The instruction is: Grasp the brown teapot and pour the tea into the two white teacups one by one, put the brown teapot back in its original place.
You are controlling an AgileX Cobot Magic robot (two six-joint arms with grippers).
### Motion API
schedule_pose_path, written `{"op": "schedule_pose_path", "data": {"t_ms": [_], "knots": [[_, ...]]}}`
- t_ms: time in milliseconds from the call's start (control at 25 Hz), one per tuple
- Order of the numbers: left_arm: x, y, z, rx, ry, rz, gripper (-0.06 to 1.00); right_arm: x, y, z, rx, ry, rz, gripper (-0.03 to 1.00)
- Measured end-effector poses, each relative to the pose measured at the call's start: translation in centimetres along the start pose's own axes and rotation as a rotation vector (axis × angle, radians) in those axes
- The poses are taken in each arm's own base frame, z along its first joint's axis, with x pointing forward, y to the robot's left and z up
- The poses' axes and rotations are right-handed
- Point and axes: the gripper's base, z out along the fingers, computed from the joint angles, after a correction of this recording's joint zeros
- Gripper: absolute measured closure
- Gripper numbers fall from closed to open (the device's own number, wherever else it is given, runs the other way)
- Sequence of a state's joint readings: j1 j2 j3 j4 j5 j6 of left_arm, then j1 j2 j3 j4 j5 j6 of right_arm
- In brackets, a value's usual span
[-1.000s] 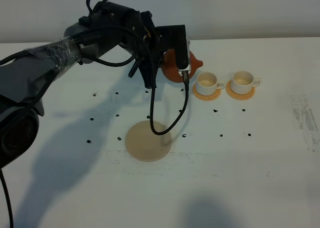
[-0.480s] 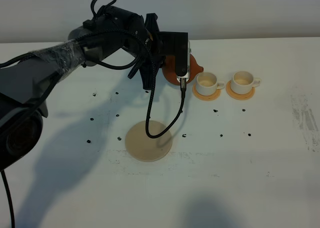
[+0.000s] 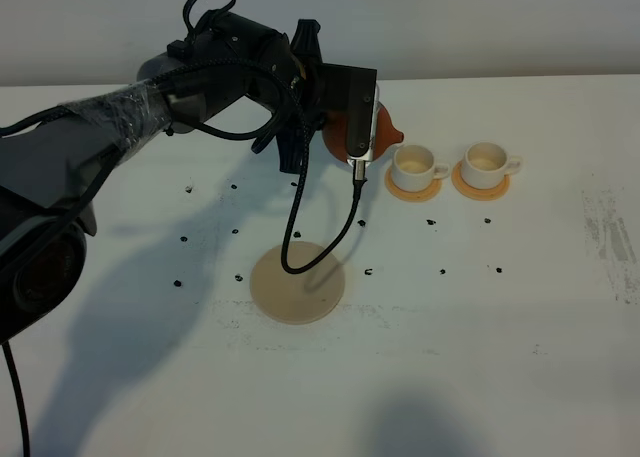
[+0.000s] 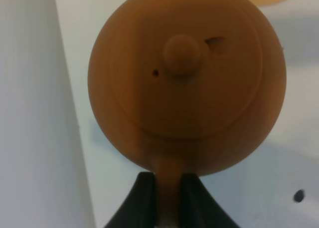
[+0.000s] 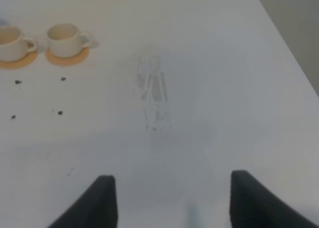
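The brown teapot [image 4: 187, 78] fills the left wrist view from above, its knobbed lid on. My left gripper [image 4: 168, 190] is shut on its loop handle. In the high view the teapot [image 3: 386, 129] hangs above the table, mostly hidden behind the left wrist, with its spout toward the nearer of the two white teacups [image 3: 415, 162]. The other cup [image 3: 487, 162] stands to its right. The original place, a tan disc [image 3: 297, 283], lies bare in front. My right gripper [image 5: 174, 203] is open over bare table, far to the right of the cups [image 5: 65, 37].
Each cup sits on a small orange coaster [image 3: 413, 188]. Small dark specks [image 3: 431, 221] dot the white table around the disc. A black cable [image 3: 300, 247] loops down from the left wrist over the disc. A scuffed patch [image 5: 154, 96] marks the table's right side.
The left wrist has turned slightly and the teapot has barely moved. The hanging cable loop has swung left. The cups have not moved.
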State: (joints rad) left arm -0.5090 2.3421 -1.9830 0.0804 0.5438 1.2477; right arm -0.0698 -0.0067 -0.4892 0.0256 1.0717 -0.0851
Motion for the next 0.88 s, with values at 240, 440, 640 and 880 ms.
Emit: {"op": "schedule_pose_path", "data": {"t_ms": [240,440,640,880], "knots": [[-0.2,0.2,0.0,-0.032,0.014,0.042,0.86,0.0,0.0,0.0,0.0,0.0,0.0,0.45],[-0.8,0.2,-0.1,-0.047,0.007,0.062,0.86,0.0,0.0,0.0,0.0,0.0,0.0,0.45],[-1.0,0.2,-0.1,-0.053,0.011,0.08,0.86,0.0,0.0,0.0,0.0,0.0,0.0,0.45],[-1.4,0.2,-0.1,-0.066,0.019,0.117,0.86,0.0,0.0,0.0,0.0,0.0,0.0,0.45]]}}
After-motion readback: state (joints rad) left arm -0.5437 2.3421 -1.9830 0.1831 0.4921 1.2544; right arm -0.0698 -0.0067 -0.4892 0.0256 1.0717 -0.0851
